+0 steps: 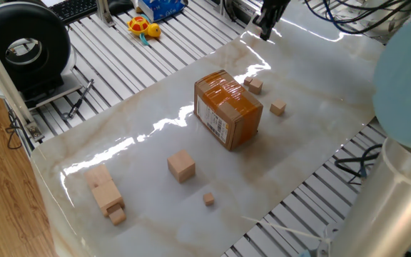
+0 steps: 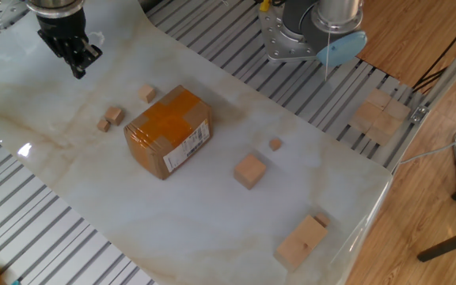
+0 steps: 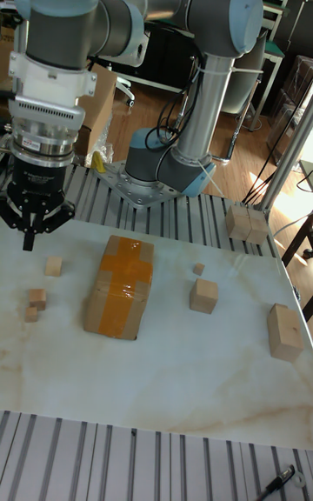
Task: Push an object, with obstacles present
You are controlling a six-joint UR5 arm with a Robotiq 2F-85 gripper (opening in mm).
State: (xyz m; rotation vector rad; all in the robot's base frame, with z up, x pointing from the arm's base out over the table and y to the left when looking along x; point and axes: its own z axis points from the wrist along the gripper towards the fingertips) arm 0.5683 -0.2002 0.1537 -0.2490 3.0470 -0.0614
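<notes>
I've got the arm reaching over the table's far corner, gripper (image 2: pixel 78 65) pointing down, fingers pinched together, holding nothing. Target cube (image 2: pixel 147 93) sits just beside the cardboard box (image 2: pixel 169 131), apart from the gripper.

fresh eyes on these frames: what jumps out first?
The brown taped cardboard box with a white barcode label dominates mid-sheet, with light-wood blocks of several sizes scattered around it. The black two-finger gripper sits at the sheet's far corner, apart from the three small light-wood cubes beside the box.
</notes>
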